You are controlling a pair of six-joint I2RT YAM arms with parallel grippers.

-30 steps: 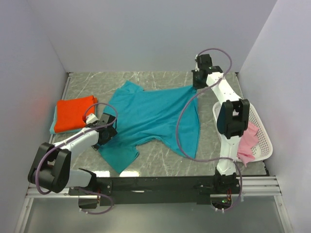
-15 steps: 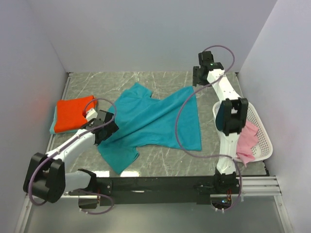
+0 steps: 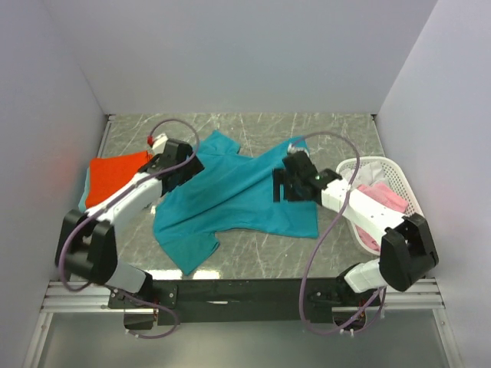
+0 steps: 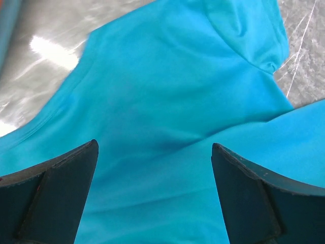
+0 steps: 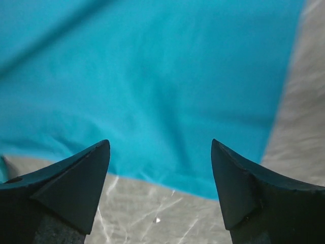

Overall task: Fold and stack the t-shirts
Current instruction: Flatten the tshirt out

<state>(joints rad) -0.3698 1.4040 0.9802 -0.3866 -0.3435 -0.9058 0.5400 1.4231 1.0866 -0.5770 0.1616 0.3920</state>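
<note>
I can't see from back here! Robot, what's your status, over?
Left fingers open, empty. Right fingers open, empty. Teal-blue cloth t-shirt spread out, unfolded, under both. Nothing in the way.

The teal-blue short-sleeved shirt of soft cloth [image 3: 230, 201] [image 4: 167, 101] [image 5: 152, 76] lies in the middle of the frame on the grey marbled desk [image 3: 261, 126]. It is mostly flat, with a slanted crease across it and one sleeve pointing to the lower left. At the left, an orange-red shirt [image 3: 111, 180] is folded into a rectangle on a light teal cloth [image 3: 82, 201], of which only a strip shows. A pink shirt [image 3: 387, 197] lies crumpled in the white mesh basket [image 3: 360, 162] at the right.
</note>
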